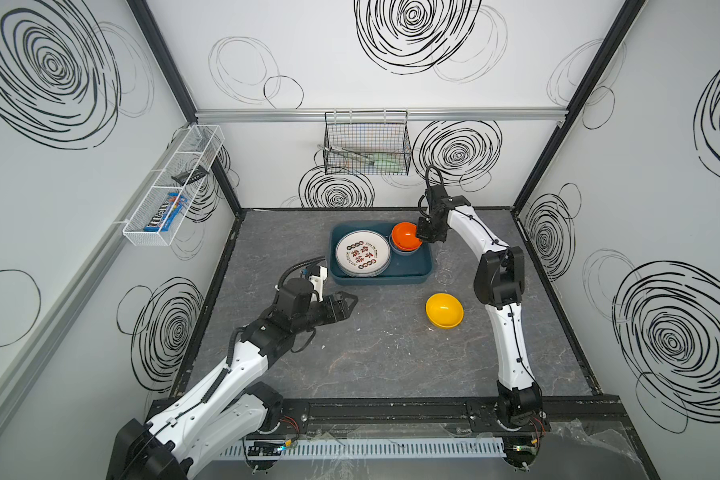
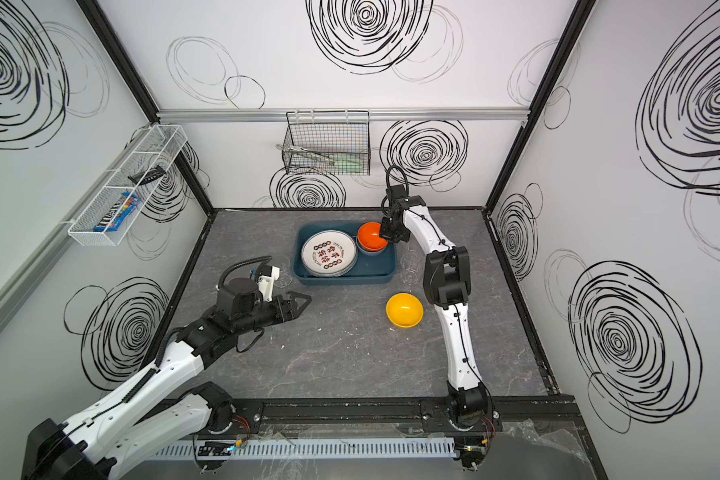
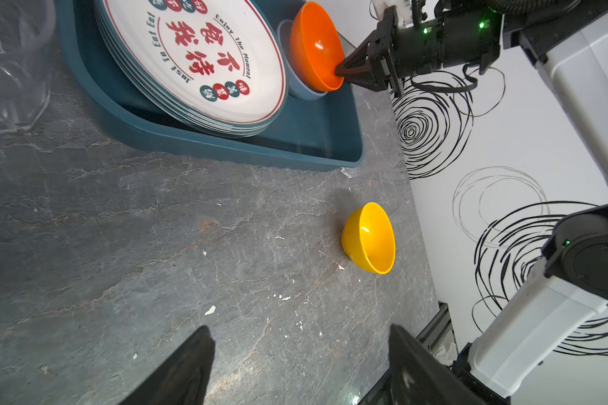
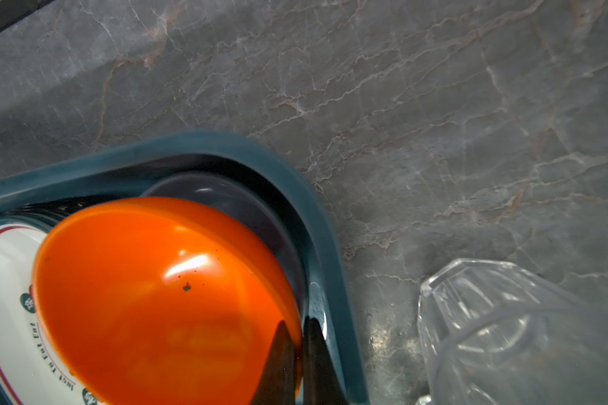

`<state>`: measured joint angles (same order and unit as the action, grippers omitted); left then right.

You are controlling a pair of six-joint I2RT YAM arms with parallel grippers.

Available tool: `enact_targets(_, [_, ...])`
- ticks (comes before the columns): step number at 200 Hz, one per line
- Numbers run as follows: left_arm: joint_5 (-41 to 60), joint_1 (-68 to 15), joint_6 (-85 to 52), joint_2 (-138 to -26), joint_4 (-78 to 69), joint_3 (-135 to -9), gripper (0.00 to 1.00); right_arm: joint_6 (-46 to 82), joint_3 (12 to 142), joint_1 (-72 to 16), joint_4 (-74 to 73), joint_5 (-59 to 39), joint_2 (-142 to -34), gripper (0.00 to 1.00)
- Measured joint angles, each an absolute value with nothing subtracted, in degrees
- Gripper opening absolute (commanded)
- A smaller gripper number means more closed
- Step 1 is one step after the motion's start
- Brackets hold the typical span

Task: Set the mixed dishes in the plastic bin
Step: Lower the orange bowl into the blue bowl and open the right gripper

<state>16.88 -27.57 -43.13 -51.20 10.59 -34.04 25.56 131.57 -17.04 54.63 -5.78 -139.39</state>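
Glossy orange bowl, veined stone-look table

You have a black wire basket hanging from the aluminium rail on the back wall, with metal tongs and something pale green lying inside. On the left wall in both top views, your white mesh shelf holds a blue candy packet in its near compartment and a small black item in the next. Black swirl drawings cover the white walls, the tabletop is grey marbled stone, and a white slotted cable duct runs along its front edge.
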Motion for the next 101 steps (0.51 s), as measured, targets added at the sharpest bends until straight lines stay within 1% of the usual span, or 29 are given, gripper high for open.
enact_targets(101, [17.1, -27.6, -44.2, -51.2, 10.1, -33.1, 0.82, 25.6, 132.7, -17.6, 54.4, -5.8, -141.5, 0.01])
